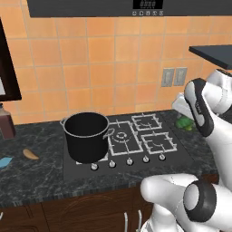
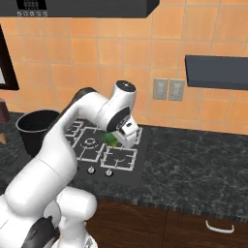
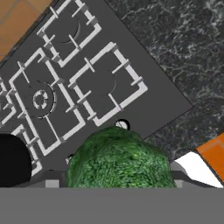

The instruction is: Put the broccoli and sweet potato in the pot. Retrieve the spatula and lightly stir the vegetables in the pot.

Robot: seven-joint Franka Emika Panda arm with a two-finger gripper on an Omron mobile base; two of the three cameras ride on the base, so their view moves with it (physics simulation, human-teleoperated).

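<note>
Broccoli (image 3: 120, 159) between tool (image 3: 114, 183) fingers (gripped)

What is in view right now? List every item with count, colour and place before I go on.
pot: one, black, on the cooktop's front left burner, nothing visible inside.
broccoli: one, green, between the gripper's fingers, above the cooktop's front edge.
sweet potato: one, orange-brown, on the counter left of the pot.
spatula: one, light blue, at the left edge of the counter, mostly cut off.
cooktop: one, dark with white grates, set in the counter.
bottle: one, dark brown, far left by the wall.
outlets: two, grey, on the tiled wall.
gripper: one, white, closed around the broccoli.
</note>
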